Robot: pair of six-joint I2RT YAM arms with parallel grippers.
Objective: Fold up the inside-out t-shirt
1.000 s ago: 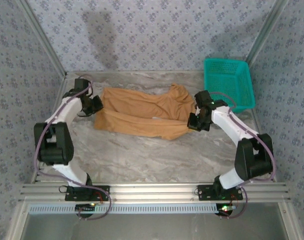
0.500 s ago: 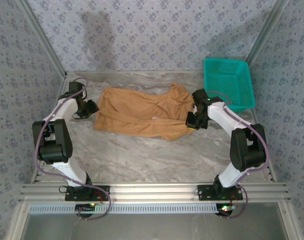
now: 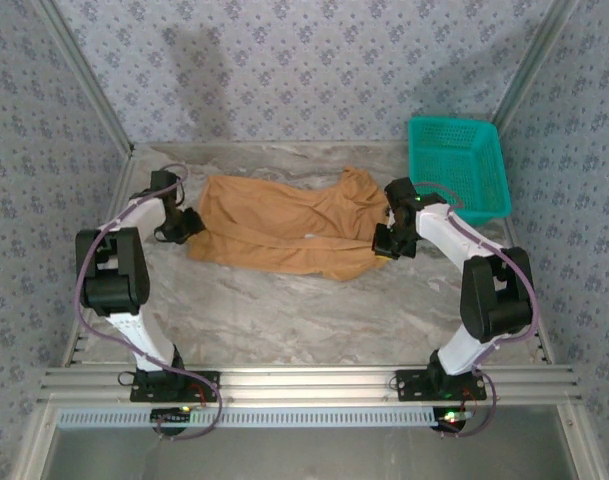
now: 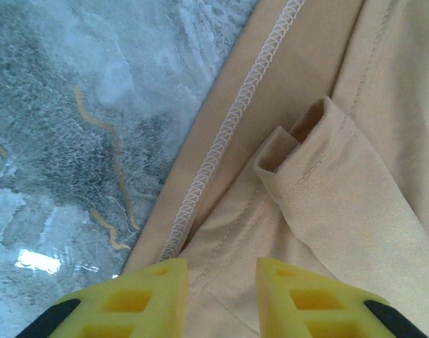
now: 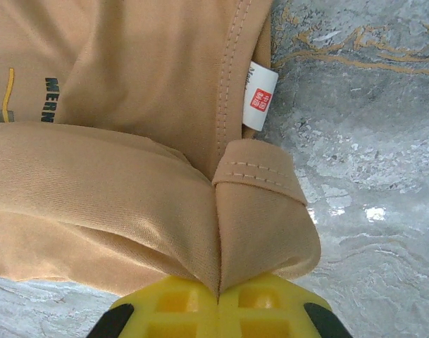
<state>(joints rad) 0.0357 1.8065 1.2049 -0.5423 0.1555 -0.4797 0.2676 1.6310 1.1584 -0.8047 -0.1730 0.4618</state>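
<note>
From the left: my left tool (image 3: 189, 222) sits at the left end of the shirt (image 3: 284, 225), low over the surface (image 3: 304, 300). In its wrist view the left tool (image 4: 221, 271) has its yellow fingers (image 4: 154, 292) apart, with nothing gripped. The shirt (image 4: 341, 176) lies flat under the gap. A stitched hem (image 4: 228, 141) runs diagonally away from the fingers, and bare marbled surface (image 4: 73, 105) lies to its left.

The shirt is spread across the far middle of the surface, bunched and partly doubled over, with its long side running left to right.

At its right end my right tool (image 3: 384, 243) is clamped on the cloth. In the right wrist view the right tool (image 5: 218, 289) has its fingers pressed together on a fold of shirt (image 5: 115, 176), which puckers up between them. Just beyond the fold a white label (image 5: 260, 98) with a red square hangs off the seam, over the surface (image 5: 355, 141). Dark lettering (image 5: 59, 84) shows at the left.

Furthest right, a teal basket (image 3: 459, 170) stands in the far corner. It is close behind the right arm and clear of the shirt. Patterned walls (image 3: 304, 60) close in the left, far and right sides.
</note>
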